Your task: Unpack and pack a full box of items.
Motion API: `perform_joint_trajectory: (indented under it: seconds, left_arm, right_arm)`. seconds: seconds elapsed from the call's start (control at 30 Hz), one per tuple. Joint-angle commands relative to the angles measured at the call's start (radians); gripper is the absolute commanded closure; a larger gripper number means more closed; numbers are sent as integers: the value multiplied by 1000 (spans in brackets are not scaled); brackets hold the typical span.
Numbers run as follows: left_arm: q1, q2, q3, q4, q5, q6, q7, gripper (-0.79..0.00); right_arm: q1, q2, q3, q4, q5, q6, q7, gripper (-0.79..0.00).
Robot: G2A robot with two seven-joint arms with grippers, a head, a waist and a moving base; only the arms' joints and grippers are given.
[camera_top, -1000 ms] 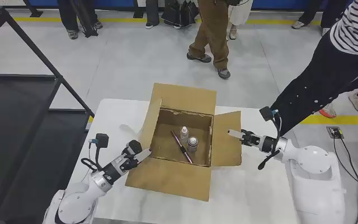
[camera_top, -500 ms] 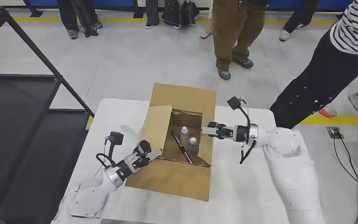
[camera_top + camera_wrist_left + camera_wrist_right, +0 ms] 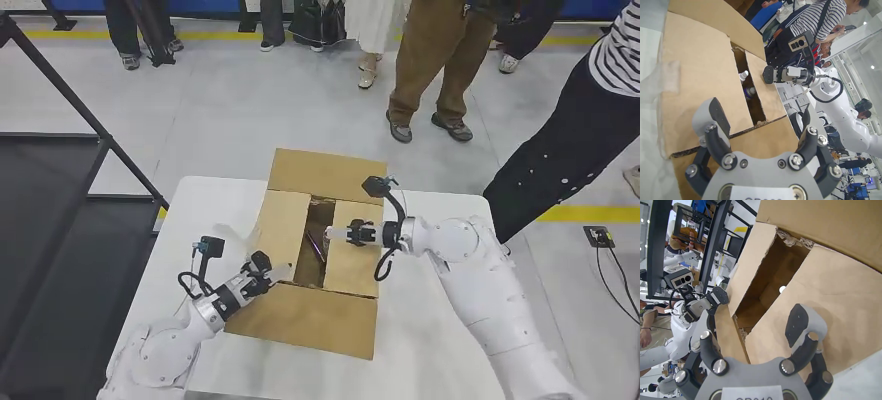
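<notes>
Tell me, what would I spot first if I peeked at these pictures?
A big brown box sits in the middle of the white table, its two side flaps folded almost shut. An open tool is at each flap: the left tool by the near corner, the right tool on the other flap. A white bottle and a can peek through the narrow gap.
</notes>
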Motion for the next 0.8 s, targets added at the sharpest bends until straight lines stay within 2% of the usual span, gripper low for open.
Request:
perform_joint_trajectory:
  seconds: [0.0, 0.53, 0.77]
  left_arm:
    - [-6, 0, 10, 4, 8, 14, 5, -785]
    - [-25, 3, 43, 22, 34, 57, 23, -785]
    - [-2, 11, -12, -37, -67, 42, 22, -785]
  right_arm:
    - [1, 1, -10, 0, -11, 4, -3, -785]
    - [9, 11, -42, -10, -20, 18, -15, -785]
    - [8, 21, -21, -41, -1, -5, -42, -785]
